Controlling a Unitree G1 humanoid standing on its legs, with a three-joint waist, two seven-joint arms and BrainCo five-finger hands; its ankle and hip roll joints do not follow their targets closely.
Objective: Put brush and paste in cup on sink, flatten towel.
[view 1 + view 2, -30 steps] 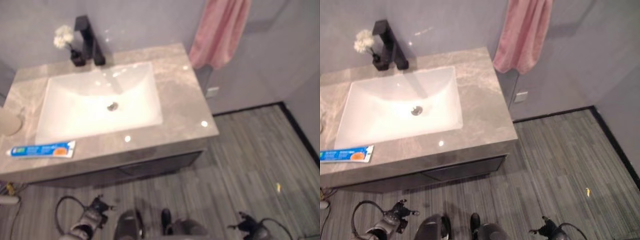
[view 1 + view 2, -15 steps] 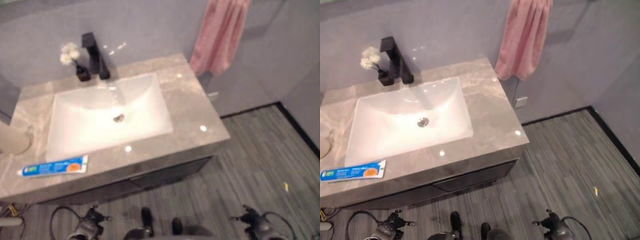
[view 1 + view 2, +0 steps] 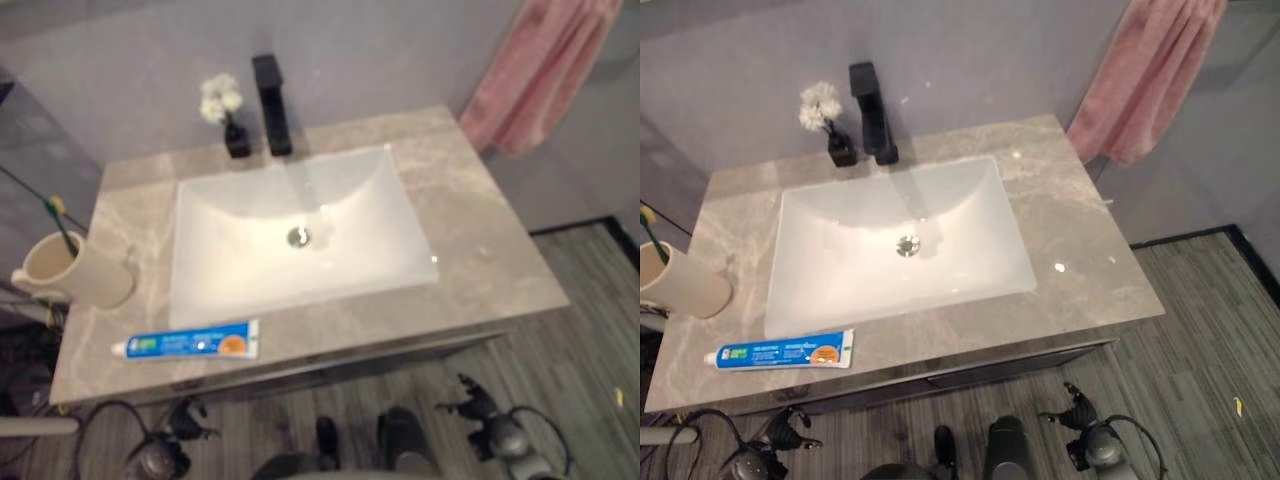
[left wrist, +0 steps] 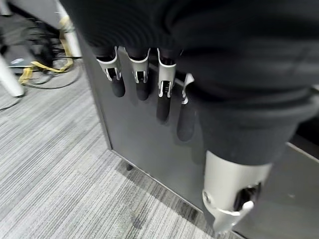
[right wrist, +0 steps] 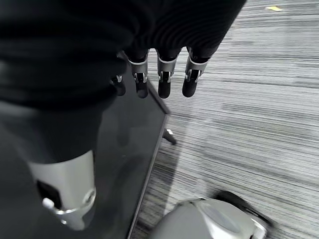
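A blue and white toothpaste tube lies flat on the grey stone counter, near its front edge at the left. At the counter's left end stands a cream cup with a green-handled brush upright in it. A pink towel hangs bunched on the wall at the far right. Both hands hang low in front of the cabinet, below counter height. My left hand and my right hand each have relaxed, straight fingers and hold nothing.
A white basin fills the middle of the counter. A black faucet and a small vase of white flowers stand behind it. The dark cabinet front is close before my hands. Yellow cables lie on the floor at the left.
The camera has swung to the left, bringing the cup and brush fully into view and pushing the towel to the right edge. Nothing on the counter has moved; both hands still hang low.
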